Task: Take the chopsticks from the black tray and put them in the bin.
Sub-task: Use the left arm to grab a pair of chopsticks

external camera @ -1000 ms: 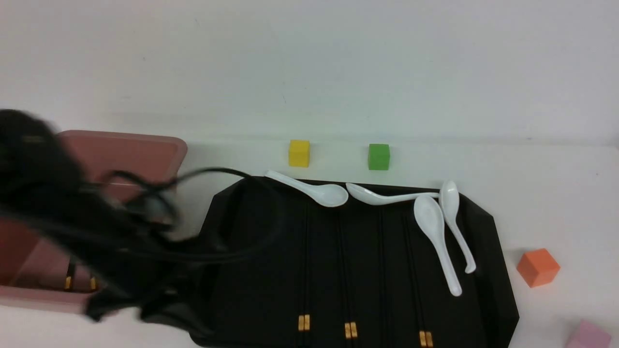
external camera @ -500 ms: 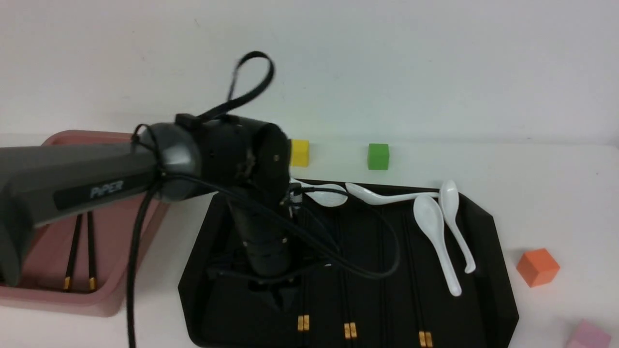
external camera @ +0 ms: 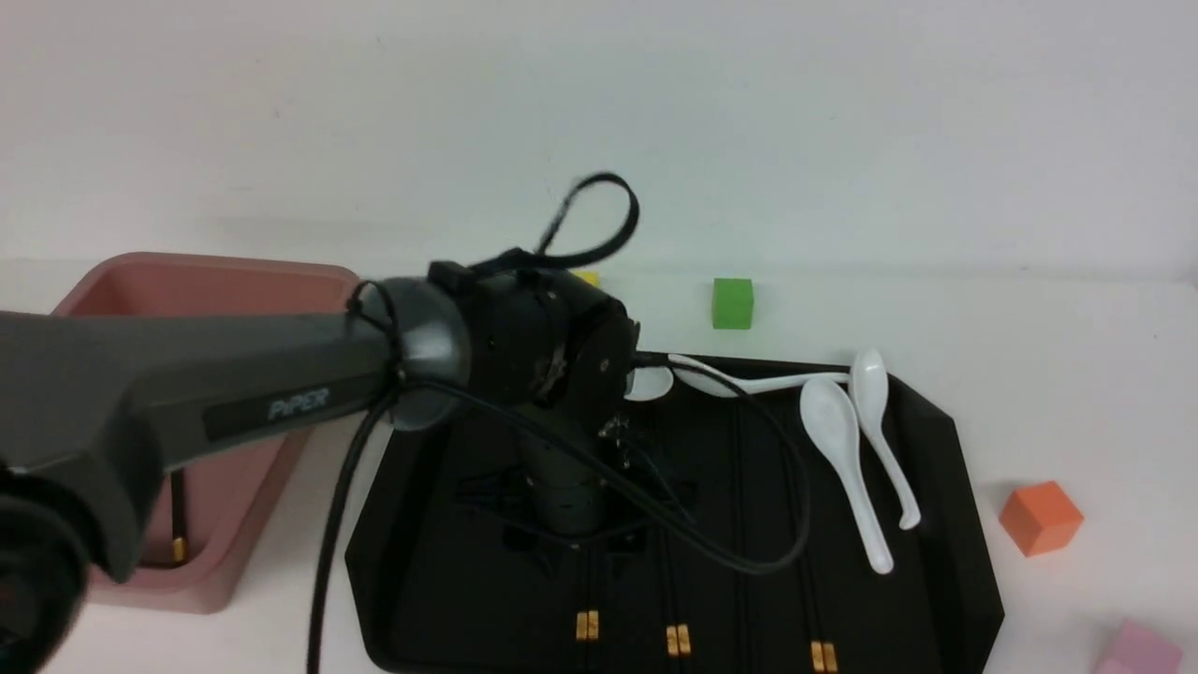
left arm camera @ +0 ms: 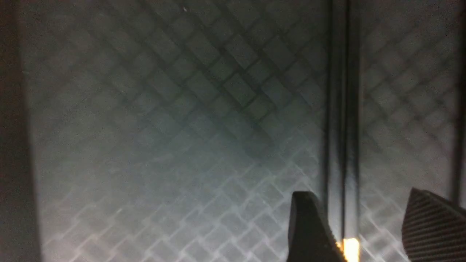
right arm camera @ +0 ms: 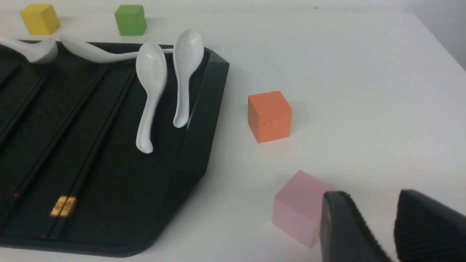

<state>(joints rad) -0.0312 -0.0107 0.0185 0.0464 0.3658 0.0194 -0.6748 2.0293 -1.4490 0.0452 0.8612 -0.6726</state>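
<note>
The black tray [external camera: 947,468] holds three pairs of chopsticks, with gold bands near the front edge [external camera: 588,624]. My left gripper [external camera: 576,552] points down over the leftmost pair. In the left wrist view it [left arm camera: 367,233] is open and close above the tray floor. That pair of chopsticks [left arm camera: 342,145] lies between the fingers, nearer one finger [left arm camera: 309,225]. The pink bin [external camera: 215,273] stands left of the tray, with a chopstick end [external camera: 176,538] showing inside past my arm. My right gripper [right arm camera: 378,225] is slightly open and empty, off the tray's right side, and does not show in the front view.
Several white soup spoons [external camera: 842,449] lie at the tray's back and right. A green cube [external camera: 732,302] and a yellow cube [right arm camera: 39,18] stand behind the tray. An orange cube [external camera: 1041,517] and a small pink cube [right arm camera: 298,207] sit to its right, the pink one by my right gripper.
My left arm has swung right from over the bin to over the tray, and its gripper now straddles the leftmost pair. The tray's near-left corner has not moved.
</note>
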